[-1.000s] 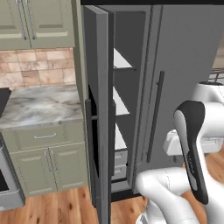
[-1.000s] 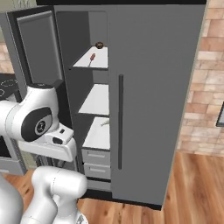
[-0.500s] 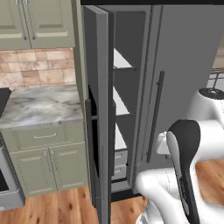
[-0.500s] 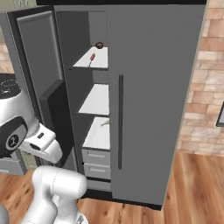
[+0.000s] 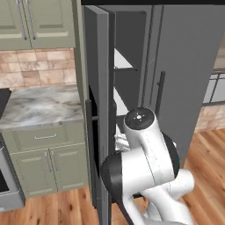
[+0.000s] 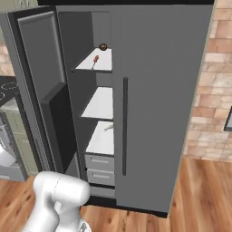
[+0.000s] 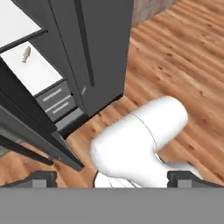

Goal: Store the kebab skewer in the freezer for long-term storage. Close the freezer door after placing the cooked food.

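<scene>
Freezer door (image 6: pixel 43 90) ajar, skewer (image 6: pixel 95 61) shelved

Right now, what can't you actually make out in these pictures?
- kebab skewer on the top freezer shelf, right base view: too small to tell its chunks apart.
- Freezer door front, left base view: seen edge-on, panel side hidden.
- Lower freezer shelves, left base view: behind the white arm.
- Small pale item on a shelf, hand view: too small to identify.

kebab skewer (image 6: pixel 95 60) on freezer (image 6: pixel 97 108) top shelf, freezer door (image 6: pixel 43 90) open leftward
</scene>
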